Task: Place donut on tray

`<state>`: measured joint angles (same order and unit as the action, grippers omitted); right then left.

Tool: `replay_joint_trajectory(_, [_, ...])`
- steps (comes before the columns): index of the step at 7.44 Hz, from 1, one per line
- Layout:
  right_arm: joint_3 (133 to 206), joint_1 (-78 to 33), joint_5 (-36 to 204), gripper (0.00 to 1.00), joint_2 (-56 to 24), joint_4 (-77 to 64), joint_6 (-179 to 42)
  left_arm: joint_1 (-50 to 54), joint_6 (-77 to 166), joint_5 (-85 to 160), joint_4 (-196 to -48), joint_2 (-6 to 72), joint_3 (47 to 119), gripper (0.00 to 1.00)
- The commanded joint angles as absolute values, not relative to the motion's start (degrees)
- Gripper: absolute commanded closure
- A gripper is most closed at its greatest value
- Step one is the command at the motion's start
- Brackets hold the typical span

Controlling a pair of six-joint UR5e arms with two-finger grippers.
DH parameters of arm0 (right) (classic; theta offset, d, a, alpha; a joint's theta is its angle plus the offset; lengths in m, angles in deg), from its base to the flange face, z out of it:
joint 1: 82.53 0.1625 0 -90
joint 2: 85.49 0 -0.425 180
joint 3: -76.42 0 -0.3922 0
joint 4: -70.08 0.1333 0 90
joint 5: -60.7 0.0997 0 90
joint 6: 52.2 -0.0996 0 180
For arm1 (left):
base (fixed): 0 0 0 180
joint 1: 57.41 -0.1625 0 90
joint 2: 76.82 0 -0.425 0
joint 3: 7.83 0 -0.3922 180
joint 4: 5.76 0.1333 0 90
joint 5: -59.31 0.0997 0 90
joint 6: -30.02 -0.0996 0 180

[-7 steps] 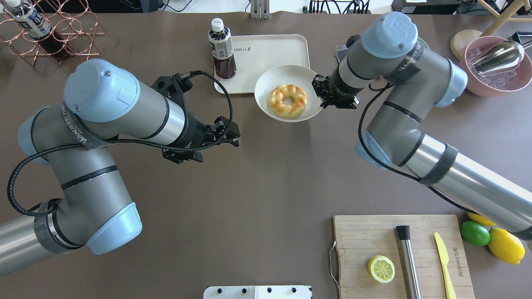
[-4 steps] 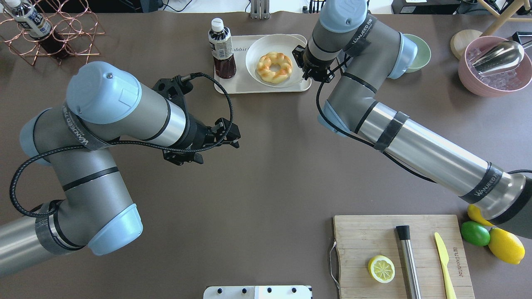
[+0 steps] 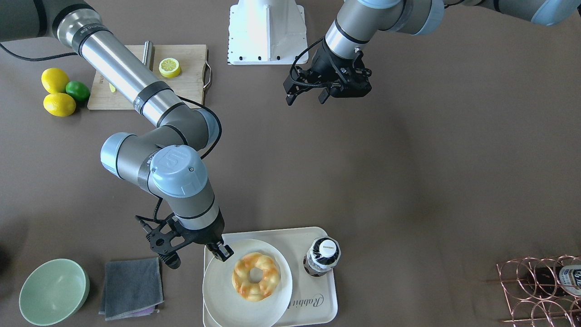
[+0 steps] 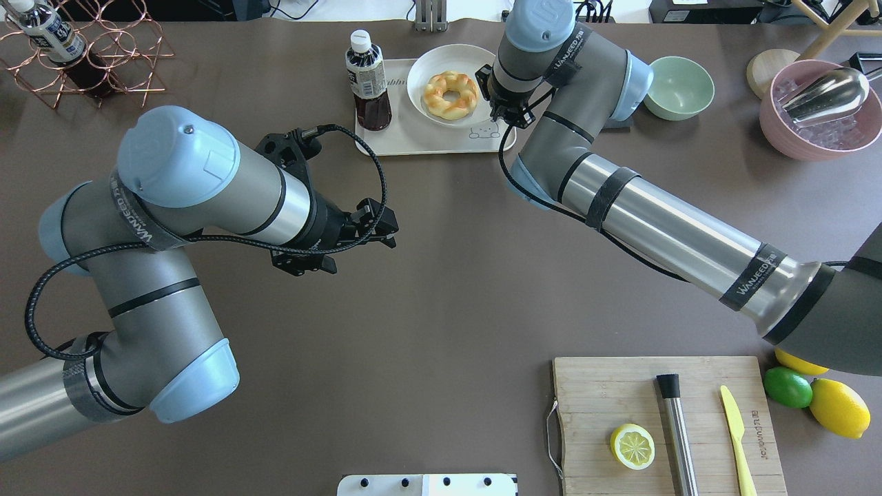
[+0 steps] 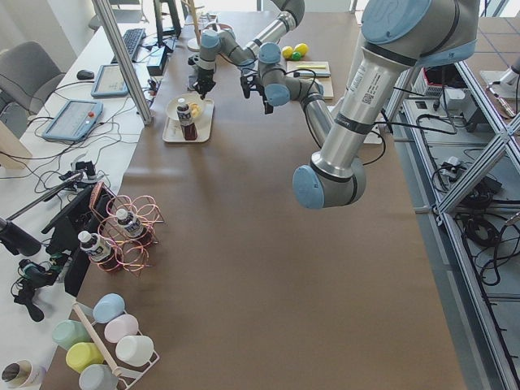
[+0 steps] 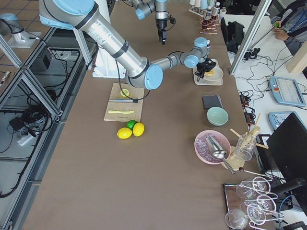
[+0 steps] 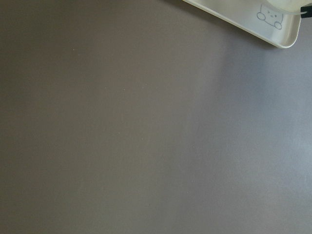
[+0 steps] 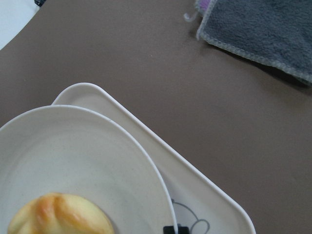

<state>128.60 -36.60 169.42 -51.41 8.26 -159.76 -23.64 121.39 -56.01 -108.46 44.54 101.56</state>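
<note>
The donut (image 4: 450,94) is a golden twisted ring with orange-brown patches. It lies on a round off-white plate (image 4: 420,79). My right gripper (image 4: 490,95) is shut on the plate's right rim, its left rim seen from the front (image 3: 223,251). The plate sits over the far right part of the cream rabbit tray (image 4: 427,141) and overhangs its far edge. I cannot tell whether the plate rests on the tray. The right wrist view shows the donut (image 8: 58,214), plate (image 8: 73,156) and tray (image 8: 204,195). My left gripper (image 4: 387,231) is open and empty over bare table.
A dark drink bottle (image 4: 367,83) stands on the tray's left part. A green bowl (image 4: 679,77) and a grey cloth (image 3: 131,286) lie right of the tray. A cutting board (image 4: 668,427) with a lemon half sits at the near right. A copper rack (image 4: 89,48) stands far left.
My right arm has carried the plate with the donut from the table beside the tray onto the tray and toward its far edge. The left arm has hardly moved.
</note>
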Motion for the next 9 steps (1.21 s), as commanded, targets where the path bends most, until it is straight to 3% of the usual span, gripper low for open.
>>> replay_joint_trajectory(1, [126.5, -36.6, 169.2, 0.01, -52.6, 10.8, -160.2, -23.6, 121.2, -56.0, -108.5, 44.6, 100.6, 0.03])
replay_joint_trajectory(5, [132.2, -34.4, 174.0, 0.00, -51.3, 10.3, -159.5, -22.8, 121.0, -56.4, -108.2, 44.6, 100.9, 0.03])
replay_joint_trajectory(7, [144.0, -30.3, 181.9, 0.00, -40.7, 10.0, -153.2, -19.7, 117.6, -56.8, -108.1, 43.3, 101.4, 0.03])
replay_joint_trajectory(9, [154.5, -25.6, 187.9, 0.00, -30.1, 10.0, -147.8, -11.2, 99.5, -62.4, -99.7, 39.7, 104.3, 0.03])
